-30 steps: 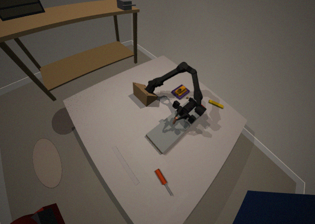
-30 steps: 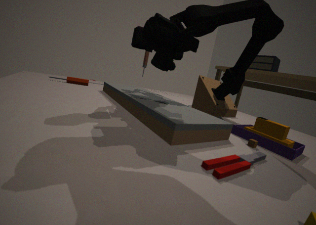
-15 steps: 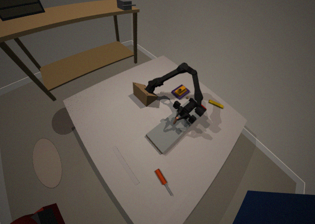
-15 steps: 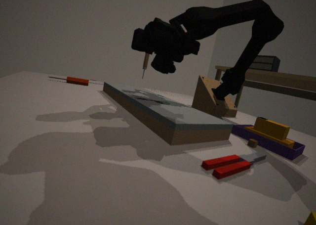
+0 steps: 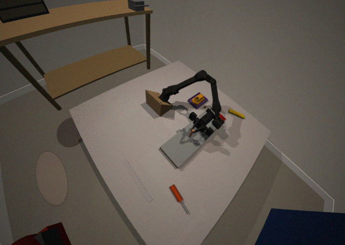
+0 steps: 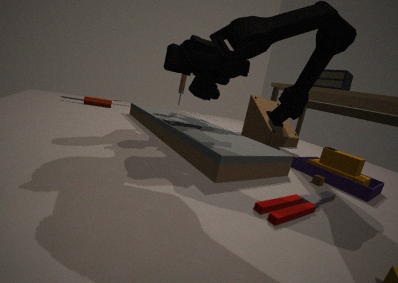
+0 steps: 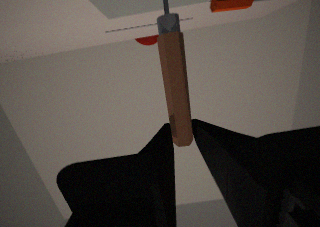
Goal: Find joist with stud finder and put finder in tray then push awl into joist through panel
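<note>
My gripper point(image 7: 180, 126) point(image 5: 193, 130) is shut on the brown wooden handle of the awl point(image 7: 174, 82) point(image 6: 182, 84) point(image 5: 191, 133). The awl's thin grey shaft points down, slightly tilted, and its tip is in the air above the grey floor panel point(image 5: 178, 153) point(image 6: 257, 150). The panel lies on a brown base; the joist is hidden. The yellow stud finder point(image 5: 198, 98) point(image 6: 342, 162) sits in the purple tray point(image 5: 195, 106) point(image 6: 366, 194). No hole can be made out in the panel, part of which is in the arm's shadow.
Red-handled pliers point(image 6: 292, 209) and a small brown block point(image 6: 318, 180) point(image 5: 205, 106) lie near the tray. A yellow bar point(image 5: 236, 113) lies farther right in the top view. An orange-handled screwdriver point(image 5: 176, 193) point(image 6: 97, 102) point(image 7: 232, 2) lies beyond the panel's far end. The arm stands on a wooden wedge point(image 5: 156, 103) point(image 6: 257, 119).
</note>
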{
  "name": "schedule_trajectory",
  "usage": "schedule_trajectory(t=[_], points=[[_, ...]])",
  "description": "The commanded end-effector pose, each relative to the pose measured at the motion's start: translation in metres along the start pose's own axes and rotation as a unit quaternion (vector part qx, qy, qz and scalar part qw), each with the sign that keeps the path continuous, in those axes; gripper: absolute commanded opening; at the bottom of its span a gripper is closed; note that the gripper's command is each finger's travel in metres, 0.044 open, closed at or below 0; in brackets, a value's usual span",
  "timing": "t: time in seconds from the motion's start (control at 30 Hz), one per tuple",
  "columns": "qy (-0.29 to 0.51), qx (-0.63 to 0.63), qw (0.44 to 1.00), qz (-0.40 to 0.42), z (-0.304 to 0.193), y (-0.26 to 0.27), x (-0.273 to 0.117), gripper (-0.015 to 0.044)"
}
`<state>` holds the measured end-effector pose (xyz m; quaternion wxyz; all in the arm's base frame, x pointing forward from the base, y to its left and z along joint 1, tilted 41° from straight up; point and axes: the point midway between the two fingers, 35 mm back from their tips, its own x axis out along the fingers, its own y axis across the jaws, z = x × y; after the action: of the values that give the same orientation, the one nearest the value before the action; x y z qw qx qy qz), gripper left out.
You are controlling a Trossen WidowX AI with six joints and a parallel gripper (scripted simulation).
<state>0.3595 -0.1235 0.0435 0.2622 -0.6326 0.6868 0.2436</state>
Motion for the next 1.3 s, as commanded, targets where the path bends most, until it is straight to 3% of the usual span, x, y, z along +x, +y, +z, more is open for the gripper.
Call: schedule_trajectory(t=[0.0, 1.27], points=[[0.002, 0.002, 1.000, 0.000, 0.005, 0.000, 0.001, 0.0000], [0.002, 0.002, 1.000, 0.000, 0.045, 0.001, 0.001, 0.0000]])
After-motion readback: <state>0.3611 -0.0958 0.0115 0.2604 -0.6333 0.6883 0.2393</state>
